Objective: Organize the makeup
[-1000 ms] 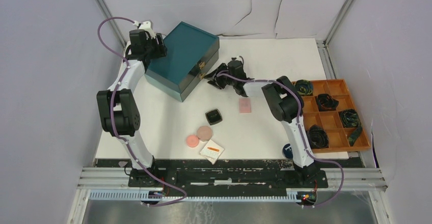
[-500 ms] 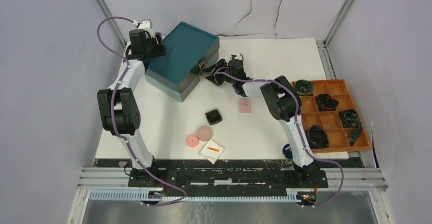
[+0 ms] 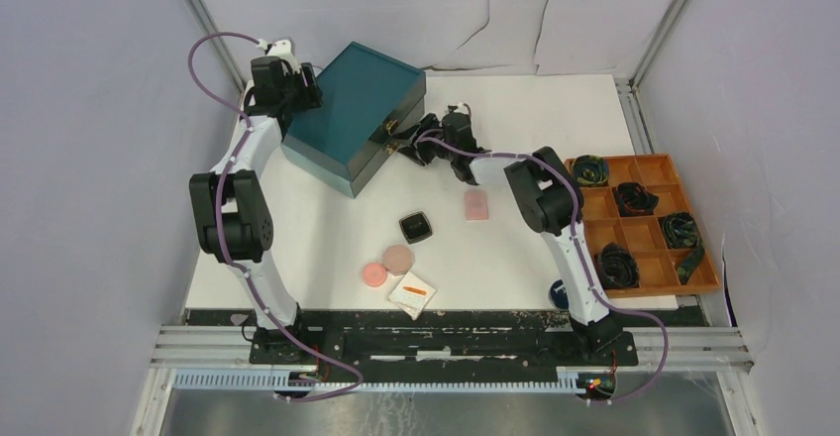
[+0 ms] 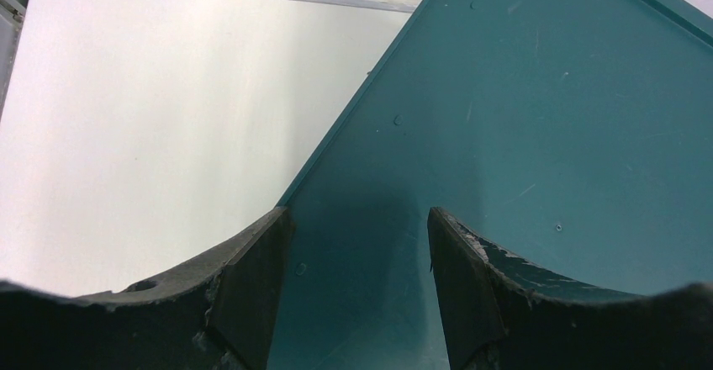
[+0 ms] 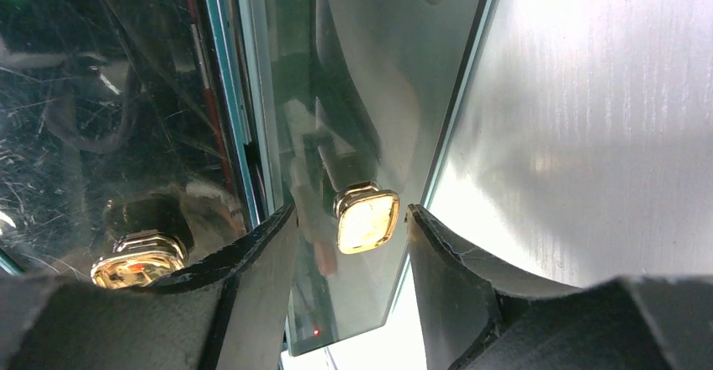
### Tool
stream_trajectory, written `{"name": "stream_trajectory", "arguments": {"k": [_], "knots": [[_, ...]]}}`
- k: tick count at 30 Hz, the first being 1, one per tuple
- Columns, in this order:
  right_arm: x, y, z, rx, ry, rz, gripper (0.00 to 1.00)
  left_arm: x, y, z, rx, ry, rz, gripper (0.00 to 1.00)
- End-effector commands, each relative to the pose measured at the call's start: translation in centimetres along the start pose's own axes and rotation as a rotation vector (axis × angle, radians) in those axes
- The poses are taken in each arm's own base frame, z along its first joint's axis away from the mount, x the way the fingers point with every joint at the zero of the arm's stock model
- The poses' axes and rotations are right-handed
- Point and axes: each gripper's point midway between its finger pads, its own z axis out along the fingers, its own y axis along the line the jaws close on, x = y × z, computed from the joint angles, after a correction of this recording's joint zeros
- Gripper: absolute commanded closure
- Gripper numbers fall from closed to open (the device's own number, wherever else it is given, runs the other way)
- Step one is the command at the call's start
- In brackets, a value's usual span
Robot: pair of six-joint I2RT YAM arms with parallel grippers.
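Even bright overhead light, soft shadows; strong glare on table point(image 5: 588, 92), mirror reflections on box point(image 5: 353, 76) front.

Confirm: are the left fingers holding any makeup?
No, the left fingers stand open over the teal box lid, nothing between them.

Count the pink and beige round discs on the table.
2. The pink disc lies near the front edge of the table; the beige disc lies just behind it, to its right. Others may be hidden from view.

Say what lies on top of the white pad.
One thin orange-red stick lies across the white pad; nothing else shows on it. Whatever is under the pad is covered.
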Motion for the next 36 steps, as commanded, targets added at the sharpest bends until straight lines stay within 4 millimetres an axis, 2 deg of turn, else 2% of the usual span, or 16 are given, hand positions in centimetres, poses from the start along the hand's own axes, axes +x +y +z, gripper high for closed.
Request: {"name": "stream_trajectory", "arguments": {"k": [1,9,16,23,29,36], "knots": [[0.6,0.7,0.4,-0.046,-0.001,0.005,0.44,10.6,2.6,0.2,-0.067,0.325,-0.018,0.31],[0.9,-1.0,1.6,-0.082,-0.013,0.068,0.53,10.5,2.7,0.2,-0.069,0.323,-0.018,0.30],[1.0,-1.1,1.9,-0.081,-0.001,0.067,0.54,11.0,3.0,0.2,-0.072,0.331,-0.021,0.31],[0.8,-1.9,1.6,-0.073,-0.004,0.091,0.72,10.9,3.1,0.3,-0.074,0.330,-0.023,0.30],[0.5,-2.8,-0.1,-0.050,-0.003,0.090,0.77,10.8,3.3,0.2,-0.076,0.328,-0.028,0.30],[-0.4,-4.8,-4.3,-0.007,-0.020,0.083,0.77,10.8,3.3,0.2,-0.075,0.325,-0.031,0.30]]}}
